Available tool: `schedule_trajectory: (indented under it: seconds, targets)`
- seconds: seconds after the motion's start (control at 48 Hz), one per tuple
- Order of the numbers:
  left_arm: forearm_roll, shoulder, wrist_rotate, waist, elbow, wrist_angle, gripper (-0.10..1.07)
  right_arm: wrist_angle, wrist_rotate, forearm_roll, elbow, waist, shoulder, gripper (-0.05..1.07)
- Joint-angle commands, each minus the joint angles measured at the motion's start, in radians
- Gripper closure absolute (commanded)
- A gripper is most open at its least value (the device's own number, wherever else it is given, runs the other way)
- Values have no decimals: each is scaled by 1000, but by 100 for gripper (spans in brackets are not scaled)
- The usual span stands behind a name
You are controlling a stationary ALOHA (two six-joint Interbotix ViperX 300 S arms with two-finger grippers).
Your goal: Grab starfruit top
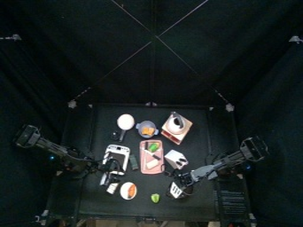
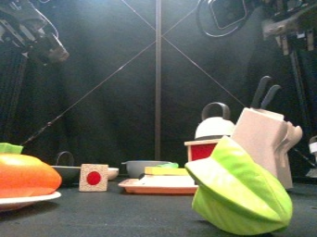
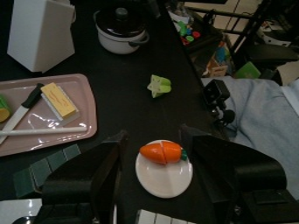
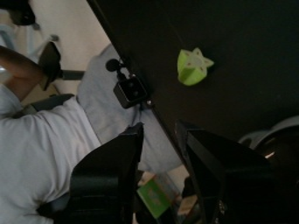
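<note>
The starfruit (image 1: 157, 197) is a small yellow-green ribbed toy fruit lying alone near the table's front edge. It looms large in the front view (image 2: 235, 194). My right gripper (image 1: 178, 188) hovers just to its right and slightly behind. In the right wrist view the starfruit (image 4: 193, 66) lies ahead of the open, empty right gripper (image 4: 170, 166). My left gripper (image 3: 163, 171) is open above a white plate, with the starfruit (image 3: 160, 85) farther off.
A carrot (image 3: 163, 152) lies on the white plate (image 3: 163, 179). A pink tray (image 3: 52, 131) holds a knife and a yellow piece. A white knife block (image 2: 262, 143), a pot (image 3: 121, 37) and a cube with a red dot (image 2: 93, 177) stand around. A person's clothing (image 4: 47, 166) shows beyond the table edge.
</note>
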Motion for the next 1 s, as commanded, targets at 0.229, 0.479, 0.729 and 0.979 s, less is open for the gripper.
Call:
schedule_trajectory:
  seconds: [0.229, 0.479, 0.729, 0.979]
  targets:
    - [-43, -25, -3, 8, 23, 8, 10, 324, 354, -265, -209, 40, 137, 27]
    - [-84, -25, -3, 9, 37, 0, 10, 285, 667, -591, -252, 166, 236, 24]
    - [-92, -25, -2, 12, 38, 0, 10, 282, 842, -750, -249, 213, 311, 3]
    - [-95, -25, -3, 18, 49, 2, 10, 218, 848, -773, -256, 206, 390, 1]
